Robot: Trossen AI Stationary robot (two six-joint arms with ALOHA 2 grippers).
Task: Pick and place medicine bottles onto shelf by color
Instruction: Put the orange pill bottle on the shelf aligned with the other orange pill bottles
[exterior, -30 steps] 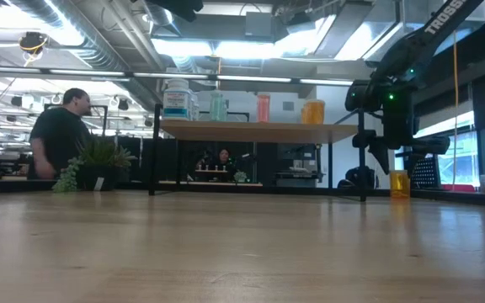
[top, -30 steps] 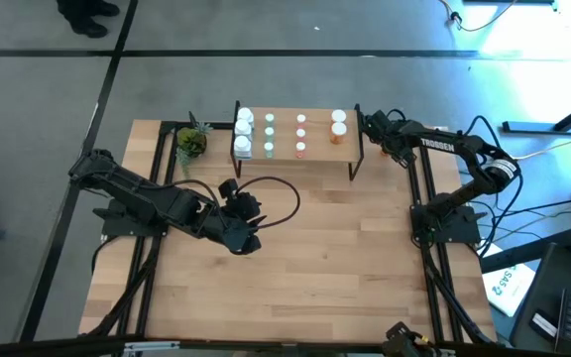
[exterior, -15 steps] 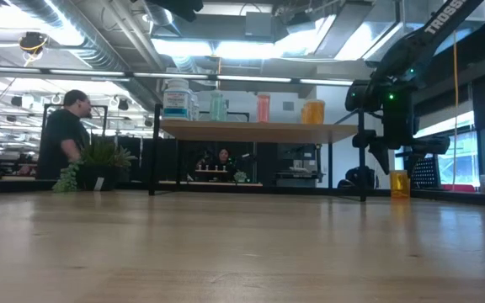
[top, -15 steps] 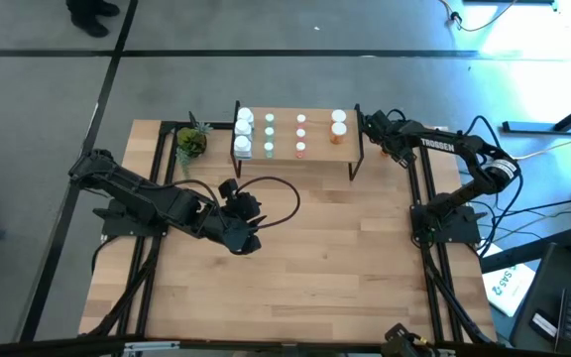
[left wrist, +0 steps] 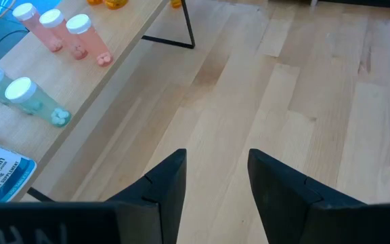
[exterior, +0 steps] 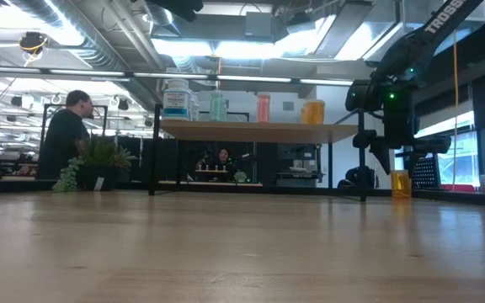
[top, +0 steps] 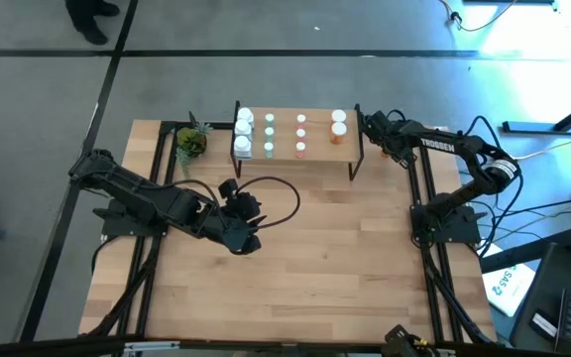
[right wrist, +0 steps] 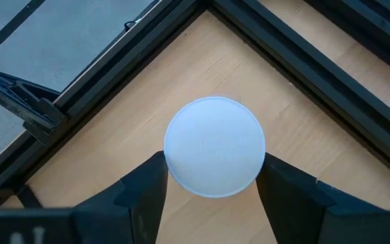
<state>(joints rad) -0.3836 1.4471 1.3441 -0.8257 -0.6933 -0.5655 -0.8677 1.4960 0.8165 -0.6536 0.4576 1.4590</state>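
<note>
Eleven bottles (top: 269, 134) on one shelf (top: 317, 147), one bottle (exterior: 400, 183) on the table.
</note>
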